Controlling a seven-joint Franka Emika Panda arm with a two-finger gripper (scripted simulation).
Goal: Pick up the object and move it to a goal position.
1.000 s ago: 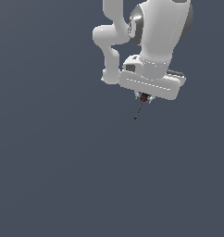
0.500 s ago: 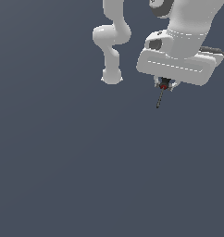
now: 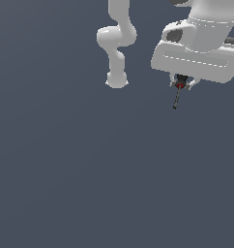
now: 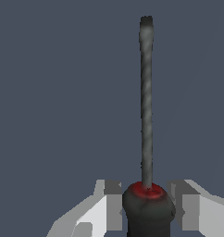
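One white arm (image 3: pixel 120 38), rising from a round base toward the top of the exterior view and bending over to a broad white wrist block at that view's upper right. Hung under that block: the gripper (image 3: pixel 181 85), small and mostly tucked beneath the housing. Pinched between its two fingers (image 4: pixel 109 203): the rod (image 3: pixel 176 99), gripped by the red-and-black head, thin dark shaft pointing down and away from the wrist, leaning a little toward the exterior view's left at its lower tip. Held well up in the scene, close under the wrist block, nothing touching the free end of the shaft.

Seen from the wrist: same rod (image 4: pixel 146 102) running straight out from the gripper (image 4: pixel 148 208), shaft grey-black and faintly twisted in texture, ending in a blunt flat tip. Red ring at the joint of shaft and head; below it a rounded black body filling the gap between the fingers. Pale grey finger faces standing on either side of the head, pressed in close against it, though actual contact hard to confirm on the side with a thin dark slit showing.

Plain dark blue-grey ground (image 3: pixel 90 184) behind everything in both views, flat and unmarked. No marker for the goal spot visible in either picture.
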